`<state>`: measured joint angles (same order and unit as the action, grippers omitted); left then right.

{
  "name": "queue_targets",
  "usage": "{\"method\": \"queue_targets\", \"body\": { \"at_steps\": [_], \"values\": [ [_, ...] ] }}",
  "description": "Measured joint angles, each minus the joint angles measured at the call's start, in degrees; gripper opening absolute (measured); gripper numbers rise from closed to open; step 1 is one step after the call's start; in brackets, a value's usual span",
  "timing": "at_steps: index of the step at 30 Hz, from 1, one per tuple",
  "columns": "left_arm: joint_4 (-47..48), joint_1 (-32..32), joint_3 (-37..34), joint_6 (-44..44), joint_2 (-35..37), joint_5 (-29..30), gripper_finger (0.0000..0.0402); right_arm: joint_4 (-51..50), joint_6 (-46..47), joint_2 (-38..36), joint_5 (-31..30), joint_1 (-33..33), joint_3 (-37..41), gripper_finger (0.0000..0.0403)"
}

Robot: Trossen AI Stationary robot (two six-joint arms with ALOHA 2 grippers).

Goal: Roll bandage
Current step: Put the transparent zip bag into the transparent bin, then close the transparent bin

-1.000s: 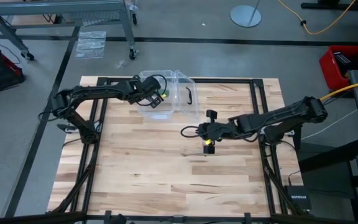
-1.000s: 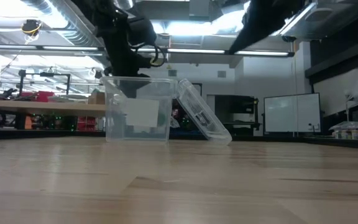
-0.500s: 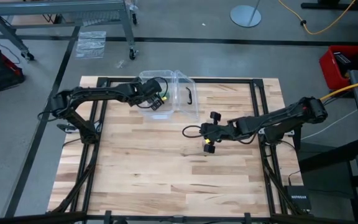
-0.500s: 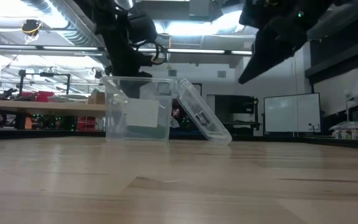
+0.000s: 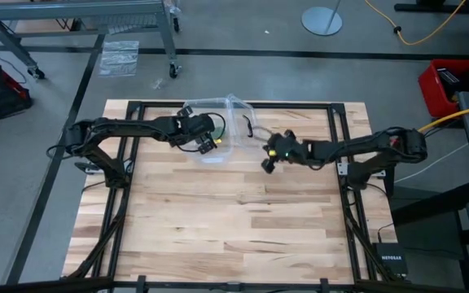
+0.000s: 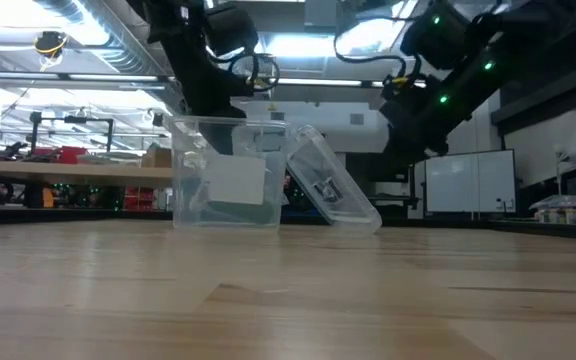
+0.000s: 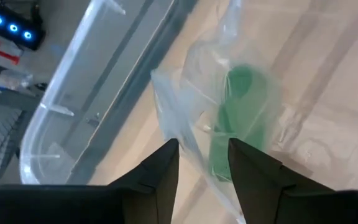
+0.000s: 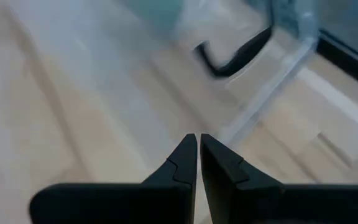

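Right arm swings up the table — a second ago its gripper hung over the bare middle of the boards, and now the right gripper (image 5: pixel 268 162) sits just beside the clear box (image 5: pixel 226 106), by the lid with the black handle (image 8: pixel 234 58), fingers pressed together on nothing. Over on the other side, the left gripper (image 5: pixel 212 145) hovers at the box's near edge with its fingers (image 7: pixel 160 171) spread — they were shut a second ago, so it looks like a release.

And the bandage (image 7: pixel 240 118)? A stubby green roll, lying in the box inside a crinkly clear wrapper (image 7: pixel 185 124), apart from both fingers.

My read: the roll is stowed and the lid comes next. To do that well, the left gripper should lift clear of the rim, straight up, without snagging the wrapper, before the right one tips the lid over.
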<state>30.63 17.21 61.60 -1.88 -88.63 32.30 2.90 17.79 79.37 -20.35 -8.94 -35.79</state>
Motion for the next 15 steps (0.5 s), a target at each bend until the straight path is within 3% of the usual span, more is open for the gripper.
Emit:
{"method": "queue_targets", "body": {
  "at_steps": [9,15],
  "values": [
    [-0.5,0.8,0.0,2.3,3.9,5.9,0.0130,3.4,0.0,0.0,9.2,-11.7,0.0,0.0025],
    [-1.2,2.2,0.0,3.9,4.7,6.0,0.0130,5.2,0.1,0.0,16.1,-16.0,0.0,0.0025]
  ]
}}
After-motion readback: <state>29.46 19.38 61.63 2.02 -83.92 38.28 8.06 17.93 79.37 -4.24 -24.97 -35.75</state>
